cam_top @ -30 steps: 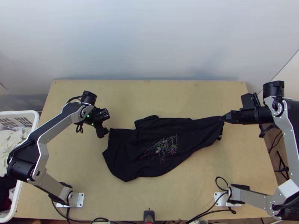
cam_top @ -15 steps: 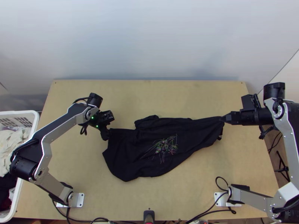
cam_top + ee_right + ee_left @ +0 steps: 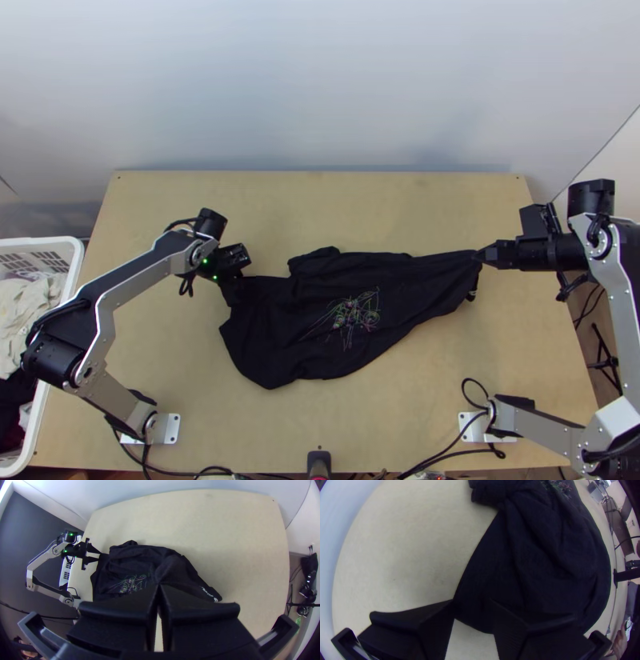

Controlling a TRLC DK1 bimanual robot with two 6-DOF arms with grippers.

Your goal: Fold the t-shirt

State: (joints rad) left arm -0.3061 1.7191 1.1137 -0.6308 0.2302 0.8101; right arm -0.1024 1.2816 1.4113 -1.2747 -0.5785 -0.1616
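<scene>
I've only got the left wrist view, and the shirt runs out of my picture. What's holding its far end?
Observer: The right tool. It is shut on the end of the black t-shirt opposite your left tool.
Operator: I catch just a scrap of the drawing. Which way does it face?
Observer: Up. The top view shows the colourful line drawing on the upper side, roughly midway between both tools.
Operator: Anything off the table on my arm's side?
Observer: Yes, a white basket with clothes in it, at the table's left side.
</scene>
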